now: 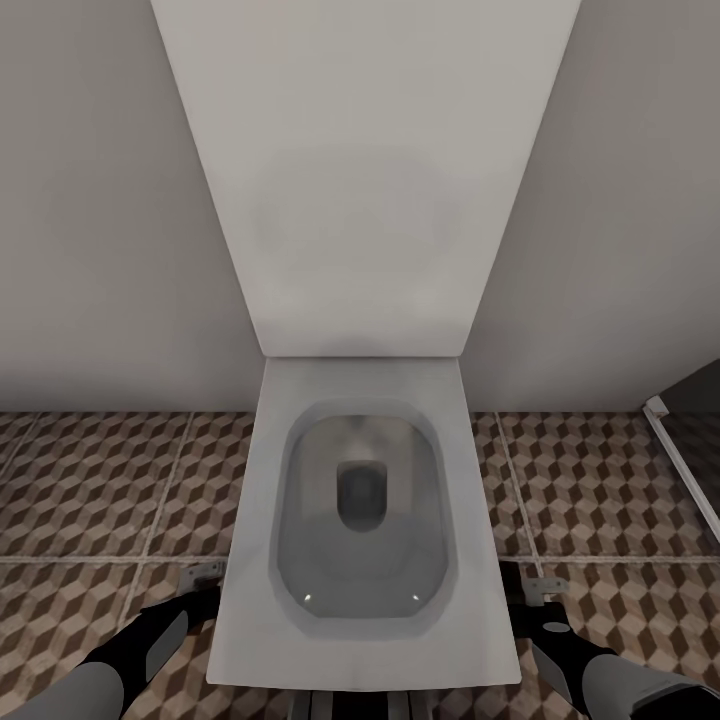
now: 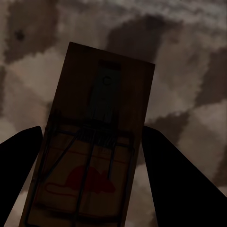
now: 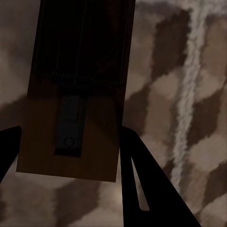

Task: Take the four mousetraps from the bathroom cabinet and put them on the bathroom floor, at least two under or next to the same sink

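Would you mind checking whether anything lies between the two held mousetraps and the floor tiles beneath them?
Nothing visible does. The left mousetrap and the right mousetrap each hang over bare floor. The toilet stands between the two arms, not under either trap.

Place: a home bathroom.
Fixture: a white toilet — lid raised against the plain pale wall.
Floor: bathroom floor of cube-patterned brown-and-beige tiles, pale grout.
Edge: a dark shower corner — white-framed.

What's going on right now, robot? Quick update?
Left gripper shut on mousetrap. Right gripper shut on second mousetrap. Toilet dead ahead, patterned floor either side.
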Controlling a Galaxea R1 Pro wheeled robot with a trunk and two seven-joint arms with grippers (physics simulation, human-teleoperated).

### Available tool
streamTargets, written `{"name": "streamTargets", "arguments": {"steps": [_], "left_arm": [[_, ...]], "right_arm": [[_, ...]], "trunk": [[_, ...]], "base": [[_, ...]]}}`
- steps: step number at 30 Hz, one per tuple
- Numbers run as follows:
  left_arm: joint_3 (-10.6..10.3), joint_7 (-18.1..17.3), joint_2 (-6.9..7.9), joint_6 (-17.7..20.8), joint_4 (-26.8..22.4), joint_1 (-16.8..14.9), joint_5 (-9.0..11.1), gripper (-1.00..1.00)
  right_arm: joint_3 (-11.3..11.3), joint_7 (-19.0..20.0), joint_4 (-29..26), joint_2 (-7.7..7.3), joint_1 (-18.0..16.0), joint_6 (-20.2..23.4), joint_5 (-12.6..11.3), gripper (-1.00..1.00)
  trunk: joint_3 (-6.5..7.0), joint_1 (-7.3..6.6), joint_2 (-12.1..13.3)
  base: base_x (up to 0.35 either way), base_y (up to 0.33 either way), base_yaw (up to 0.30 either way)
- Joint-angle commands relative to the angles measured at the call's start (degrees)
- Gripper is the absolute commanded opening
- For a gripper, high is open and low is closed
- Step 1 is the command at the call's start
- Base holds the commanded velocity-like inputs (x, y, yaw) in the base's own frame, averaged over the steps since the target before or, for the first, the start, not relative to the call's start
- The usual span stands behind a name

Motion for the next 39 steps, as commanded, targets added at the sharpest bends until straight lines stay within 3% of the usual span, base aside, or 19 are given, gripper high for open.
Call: {"name": "streamTargets", "arguments": {"steps": [1, 24, 25, 39], "left_arm": [[-0.5, 0.4, 0.06, 0.3, -0.2, 0.0, 0.5, -1.00], [-0.5, 0.4, 0.06, 0.3, -0.2, 0.0, 0.5, -1.00], [-0.5, 0.4, 0.06, 0.3, -0.2, 0.0, 0.5, -1.00], [-0.5, 0.4, 0.06, 0.3, -0.2, 0.0, 0.5, -1.00]], "right_arm": [[0.5, 0.0, 0.1, 0.01, 0.0, -0.2, -0.7, -1.00], [0.5, 0.1, 0.1, 0.05, -0.1, 0.0, -0.7, -1.00], [0.5, 0.1, 0.1, 0.06, 0.0, 0.0, -0.7, 1.00], [0.5, 0.1, 0.1, 0.00, 0.0, 0.1, -0.7, 1.00]], "trunk": [[-0.03, -0.01, 0.0], [-0.03, -0.01, 0.0], [-0.03, -0.01, 0.0], [-0.03, -0.01, 0.0]], "base": [[0.000, 0.000, 0.000], [0.000, 0.000, 0.000], [0.000, 0.000, 0.000], [0.000, 0.000, 0.000]]}}
